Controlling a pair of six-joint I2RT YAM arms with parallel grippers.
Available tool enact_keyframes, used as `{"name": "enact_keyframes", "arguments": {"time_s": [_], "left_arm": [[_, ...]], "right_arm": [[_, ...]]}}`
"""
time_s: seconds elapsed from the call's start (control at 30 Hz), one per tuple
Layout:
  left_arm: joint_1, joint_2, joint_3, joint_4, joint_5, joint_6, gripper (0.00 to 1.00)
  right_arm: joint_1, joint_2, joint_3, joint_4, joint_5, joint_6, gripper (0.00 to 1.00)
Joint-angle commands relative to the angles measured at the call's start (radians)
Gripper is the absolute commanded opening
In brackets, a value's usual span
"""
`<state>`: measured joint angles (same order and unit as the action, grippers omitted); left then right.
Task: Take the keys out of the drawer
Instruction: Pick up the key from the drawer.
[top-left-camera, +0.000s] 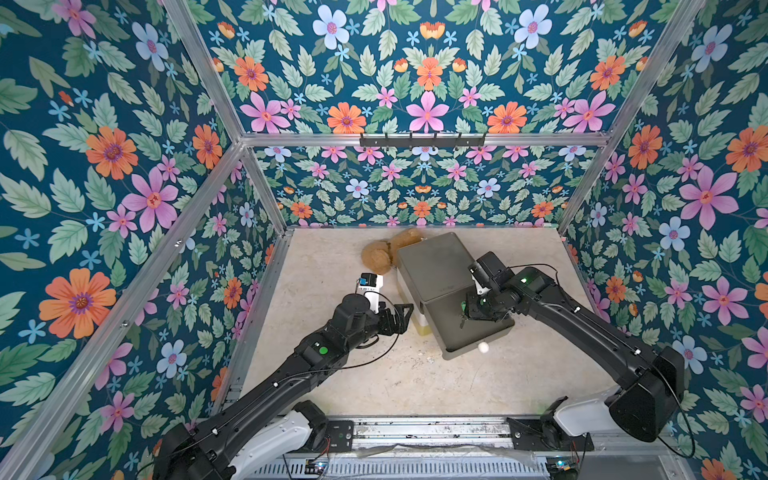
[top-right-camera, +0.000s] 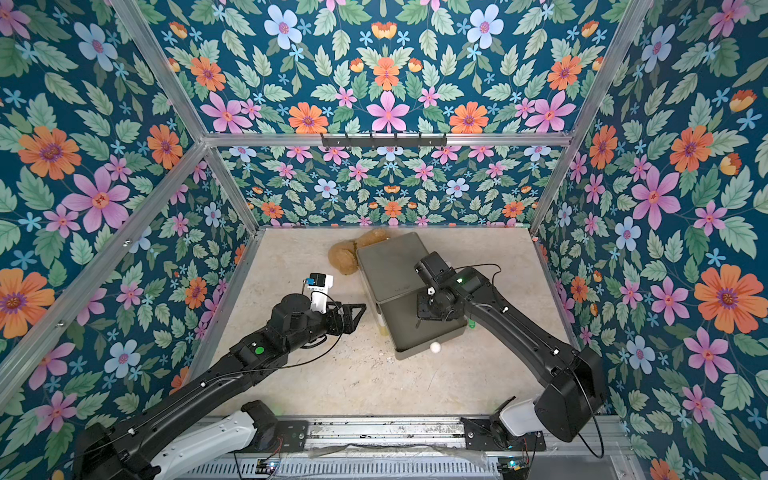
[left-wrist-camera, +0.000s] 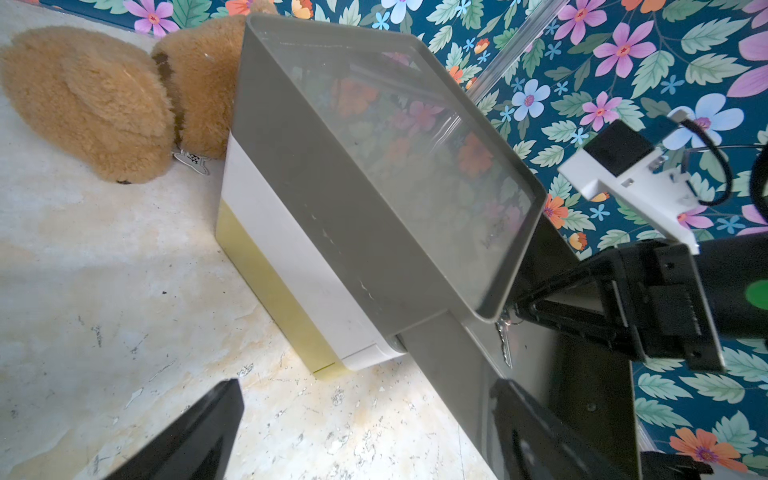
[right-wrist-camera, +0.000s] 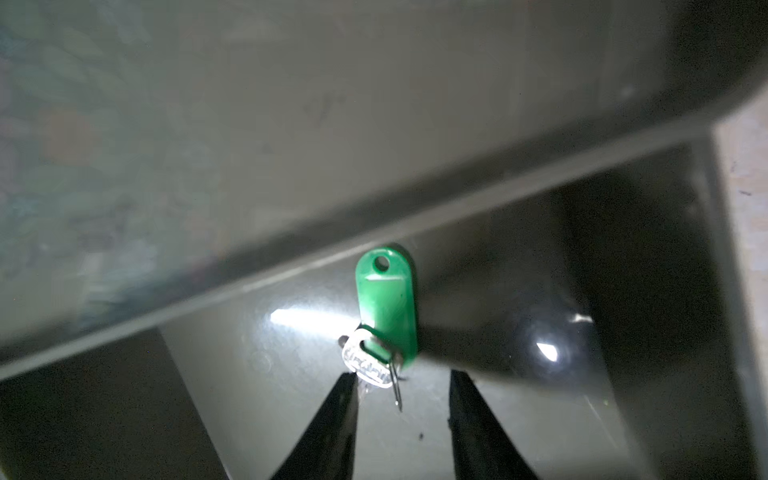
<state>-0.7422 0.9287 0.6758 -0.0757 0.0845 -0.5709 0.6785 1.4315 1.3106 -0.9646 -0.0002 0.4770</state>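
Right wrist view: grey cabinet (top-left-camera: 432, 266) above, its open drawer (right-wrist-camera: 232, 353) below, and I'm mid-pick. My right gripper (right-wrist-camera: 402, 374) is parted and clamps nothing. The keys (right-wrist-camera: 372, 365) lie on the drawer floor just ahead of its tips, near the cabinet's front edge: silvery metal on a ring, with a glossy green oval tag (right-wrist-camera: 386, 299). Next, I judge: ease forward, pinch the ring, lift.

Your right gripper (top-left-camera: 466, 313) is over the open drawer (top-left-camera: 465, 353).
You see it low above the pulled-out drawer of the gray cabinet (top-left-camera: 432, 266), with the green-tagged keys (top-left-camera: 461, 309) at its tip. Your left gripper (top-left-camera: 405, 311) hovers just beside the cabinet, and 1 brown plush toy (top-left-camera: 376, 257) lies behind it.
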Motion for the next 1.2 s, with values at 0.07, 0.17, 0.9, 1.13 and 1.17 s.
{"name": "enact_keyframes", "arguments": {"time_s": [0.07,0.17,0.9,1.13,1.17], "left_arm": [[0.000,-0.008,0.004,-0.002,-0.002,0.006,0.99],[0.000,-0.008,0.004,-0.009,-0.006,0.006,0.99],[0.000,-0.009,0.009,-0.033,-0.035,-0.003,0.99],[0.000,-0.011,0.021,-0.028,-0.031,-0.003,0.99],[0.000,-0.011,0.022,-0.023,-0.027,-0.003,0.99]], "right_arm": [[0.000,0.009,-0.007,0.027,-0.019,-0.003,0.32],[0.000,0.010,-0.002,0.030,-0.023,-0.003,0.26],[0.000,-0.003,-0.007,0.027,0.005,-0.001,0.00],[0.000,-0.039,0.068,-0.022,0.025,0.010,0.00],[0.000,-0.047,0.082,-0.031,0.024,0.012,0.00]]}}
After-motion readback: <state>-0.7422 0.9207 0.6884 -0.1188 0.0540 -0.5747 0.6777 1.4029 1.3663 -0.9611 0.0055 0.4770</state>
